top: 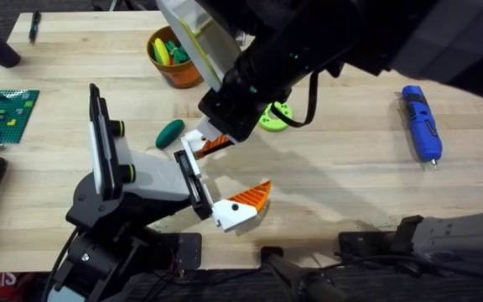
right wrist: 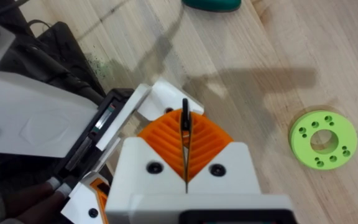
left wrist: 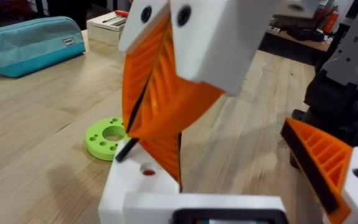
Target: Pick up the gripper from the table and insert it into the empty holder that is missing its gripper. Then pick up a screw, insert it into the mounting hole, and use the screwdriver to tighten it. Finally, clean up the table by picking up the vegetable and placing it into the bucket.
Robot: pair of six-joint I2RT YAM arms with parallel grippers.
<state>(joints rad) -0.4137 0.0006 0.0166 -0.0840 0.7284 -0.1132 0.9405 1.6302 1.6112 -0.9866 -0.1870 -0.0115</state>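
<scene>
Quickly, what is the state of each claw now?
Left claw: open.
Right claw: closed, holding a screw.

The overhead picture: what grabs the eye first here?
A big dark arm reaches over the table's middle, its gripper holding a screw over a small orange-and-white finger on the grey-and-black robot hand at the lower left. Off to the right lies a bright blue screwdriver; an orange bucket sits at the back.
</scene>
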